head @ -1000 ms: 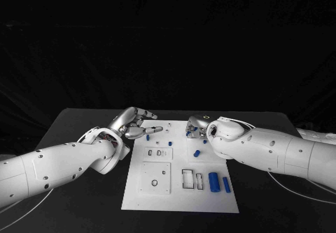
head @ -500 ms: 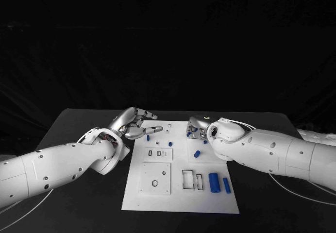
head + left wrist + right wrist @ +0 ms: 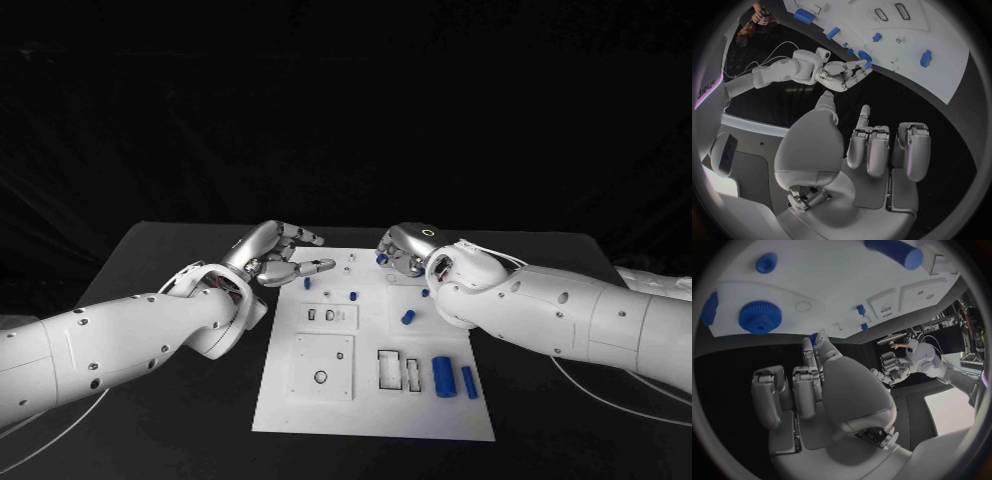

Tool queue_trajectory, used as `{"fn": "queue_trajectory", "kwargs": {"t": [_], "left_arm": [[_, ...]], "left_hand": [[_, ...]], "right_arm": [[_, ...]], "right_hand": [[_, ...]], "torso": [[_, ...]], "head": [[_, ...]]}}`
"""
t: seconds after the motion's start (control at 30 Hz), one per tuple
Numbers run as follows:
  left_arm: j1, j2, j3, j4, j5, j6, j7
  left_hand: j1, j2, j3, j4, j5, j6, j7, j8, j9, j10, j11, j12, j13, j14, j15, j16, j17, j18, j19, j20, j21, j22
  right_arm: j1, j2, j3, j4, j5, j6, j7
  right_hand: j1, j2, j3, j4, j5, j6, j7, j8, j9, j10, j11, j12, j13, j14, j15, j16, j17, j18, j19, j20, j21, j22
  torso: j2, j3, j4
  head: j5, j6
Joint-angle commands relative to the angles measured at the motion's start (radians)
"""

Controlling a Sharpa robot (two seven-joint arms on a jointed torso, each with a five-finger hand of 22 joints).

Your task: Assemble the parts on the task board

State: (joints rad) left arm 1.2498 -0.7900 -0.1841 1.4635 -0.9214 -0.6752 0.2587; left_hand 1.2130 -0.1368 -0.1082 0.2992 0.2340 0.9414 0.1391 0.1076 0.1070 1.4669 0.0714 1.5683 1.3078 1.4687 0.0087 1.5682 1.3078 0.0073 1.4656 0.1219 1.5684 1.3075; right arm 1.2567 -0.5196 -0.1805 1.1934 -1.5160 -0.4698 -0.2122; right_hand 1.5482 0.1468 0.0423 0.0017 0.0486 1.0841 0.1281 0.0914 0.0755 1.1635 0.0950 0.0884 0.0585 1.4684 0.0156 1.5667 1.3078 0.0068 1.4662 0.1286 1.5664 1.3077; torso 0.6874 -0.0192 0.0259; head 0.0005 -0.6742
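The right hand [image 3: 408, 246] hovers over the far end of the board [image 3: 289, 400]. Its fingers [image 3: 808, 352] pinch a small blue part [image 3: 814, 338] at their tips; the rest are curled in. In the right wrist view, a blue gear [image 3: 759, 317] sits on the board just past the pinched part, near the board's far edge, and looks like the nearest piece it could mate with. The left hand [image 3: 277, 259] hangs at the board's far left corner, fingers [image 3: 869, 145] loosely bent and apart, holding nothing. The right hand is the nearer to the gear.

Toward the robot, a thick blue cylinder [image 3: 443, 376] and a thinner rod [image 3: 469, 382] lie side by side on the board, long axes running toward the robot, beside empty rectangular slots [image 3: 389, 369]. Smaller blue pegs [image 3: 407, 317] stand mid-board. No writing on the board is readable.
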Motion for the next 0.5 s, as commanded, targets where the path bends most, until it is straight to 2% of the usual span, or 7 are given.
{"fn": "queue_trajectory", "kwargs": {"t": [0.03,0.23,0.5], "left_arm": [[0.003,0.002,0.001,0.003,-0.005,0.004,0.009],[0.005,0.005,0.001,0.003,-0.006,0.005,0.005],[0.016,0.005,0.001,0.008,-0.007,-0.001,0.001]], "left_hand": [[0.002,0.012,0.005,-0.002,-0.004,0.006,0.003,-0.005,-0.002,0.104,0.005,0.002,0.263,0.102,0.007,0.003,0.263,-0.007,0.105,0.008,0.002,0.263],[0.002,0.012,0.005,-0.002,-0.004,0.006,0.003,-0.005,-0.002,0.104,0.005,0.002,0.263,0.102,0.007,0.003,0.263,-0.007,0.105,0.008,0.002,0.263],[0.002,0.016,0.008,-0.002,-0.005,0.006,0.003,-0.006,-0.002,0.104,0.005,0.002,0.263,0.102,0.007,0.003,0.263,-0.007,0.105,0.008,0.002,0.263]], "right_arm": [[0.003,0.013,0.004,-0.006,0.007,-0.065,0.053],[0.009,0.042,0.009,-0.033,0.007,-0.058,0.063],[0.012,0.086,0.011,-0.085,0.004,-0.038,0.071]], "right_hand": [[-0.008,-0.001,0.006,0.004,0.005,0.028,-0.008,0.003,0.013,0.034,-0.025,-0.005,0.001,0.102,-0.006,0.004,0.263,-0.007,0.105,-0.008,0.004,0.263],[-0.010,-0.004,0.007,0.006,0.005,0.026,-0.007,0.000,0.012,0.033,-0.024,-0.011,0.001,0.102,-0.005,0.004,0.263,-0.007,0.105,-0.008,0.004,0.263],[-0.011,-0.007,0.010,0.009,0.005,0.024,-0.008,-0.004,0.011,0.031,-0.024,-0.018,0.001,0.102,-0.005,0.004,0.263,-0.007,0.105,-0.008,0.004,0.263]], "torso": [[0.000,-0.0013,0.0009],[0.005,-0.0028,0.0082],[0.015,-0.0100,0.0182]], "head": [[0.001,-0.002],[-0.001,0.003],[-0.004,0.011]]}}
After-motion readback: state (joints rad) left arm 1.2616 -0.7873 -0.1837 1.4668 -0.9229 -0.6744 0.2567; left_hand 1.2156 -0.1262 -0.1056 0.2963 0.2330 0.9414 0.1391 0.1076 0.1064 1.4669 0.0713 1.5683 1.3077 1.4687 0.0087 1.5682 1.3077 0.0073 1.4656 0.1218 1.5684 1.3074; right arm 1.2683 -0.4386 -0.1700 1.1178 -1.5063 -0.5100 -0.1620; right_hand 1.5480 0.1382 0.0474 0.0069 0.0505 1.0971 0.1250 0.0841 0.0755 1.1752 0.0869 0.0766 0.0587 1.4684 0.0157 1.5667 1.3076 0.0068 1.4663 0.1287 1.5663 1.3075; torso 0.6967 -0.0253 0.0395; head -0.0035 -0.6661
